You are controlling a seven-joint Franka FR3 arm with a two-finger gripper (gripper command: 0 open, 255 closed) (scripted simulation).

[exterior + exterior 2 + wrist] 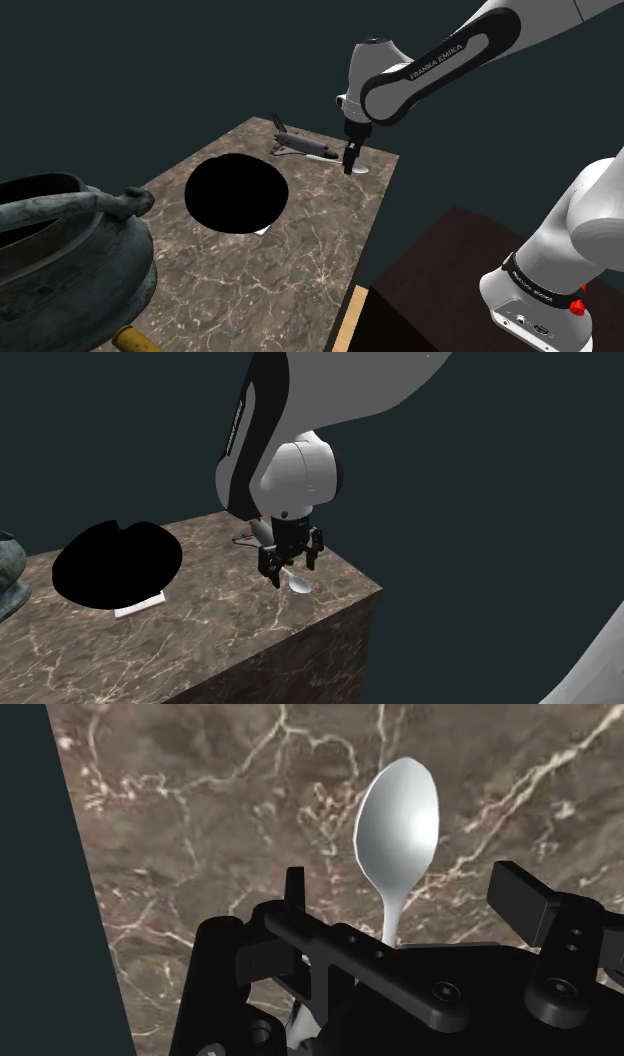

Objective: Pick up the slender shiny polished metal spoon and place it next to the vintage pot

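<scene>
Now, the key relation: the spoon (398,819) lies lengthways through the gripper (405,886). Its thin handle passes between the two black fingers (519,892) and crosses the line joining them about squarely, with the bowl out beyond the fingertips.
Gripper state: wide. The fingers stand well apart on either side of the handle and touch it on neither side, so nothing is held.
Spoon, second exterior view: its pale bowl (299,584) rests on the marble table top (200,622), just beside the gripper (292,566) at its 5 o'clock, near the table's corner.
Spoon, shoulder view: the spoon (359,171) shows as a small white patch at 5 o'clock of the gripper (351,163), close to the table's far edge.
Pot (60,250): dark and greenish, with a looped handle. In the shoulder view it sits at about 8 o'clock from the gripper, well apart, toward the table's opposite end.
Between them: a round black area (115,564) lies on the table top, with a white card (140,605) peeping from under it. A toy space shuttle (300,147) sits near the gripper at its 9 o'clock.
Arm (440,60): only one, so there is no choice of side.
Step, as I judge: lined up for the grasp, closing not yet done.
Next move calls for: closing across the handle's width, then a lift and a long carry toward 8 o'clock.
Risk: the handle is thin and low, so the fingertips may ride over it unless they are down at the table.
</scene>
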